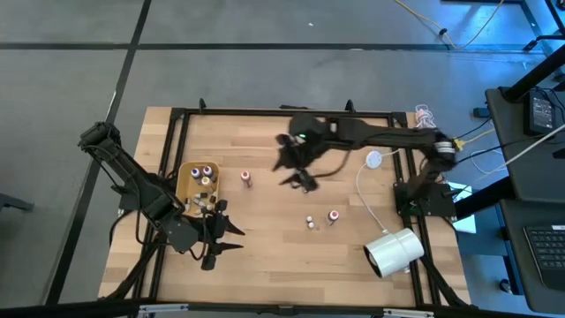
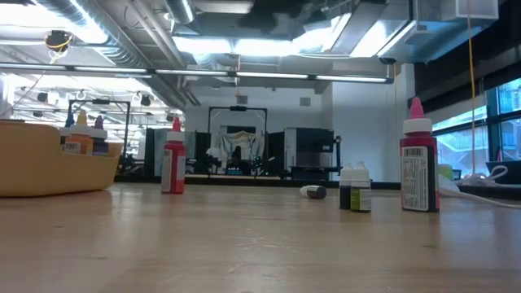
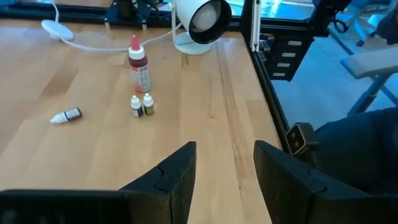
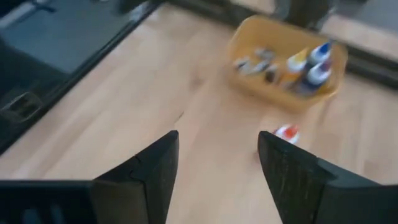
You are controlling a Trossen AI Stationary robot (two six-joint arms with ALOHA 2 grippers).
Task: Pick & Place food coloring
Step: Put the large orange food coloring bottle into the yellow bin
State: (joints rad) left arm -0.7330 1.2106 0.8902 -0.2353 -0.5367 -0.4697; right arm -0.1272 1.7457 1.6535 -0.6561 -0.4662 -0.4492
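While right claw (image 4: 214, 158) gapes empty, tray (image 4: 249, 87) bottles (image 4: 308, 65) blurred, uncountable

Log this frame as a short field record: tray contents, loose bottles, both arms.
tray: tan shallow tray at table's left, holding several small dropper bottles
loose bottles: red-capped bottle upright beside tray; taller red bottle; pair of tiny white-capped bottles; one tiny bottle lying flat
left gripper: near tray, jaws open, empty
right gripper: over table centre, jaws open, empty
other: large white cylinder
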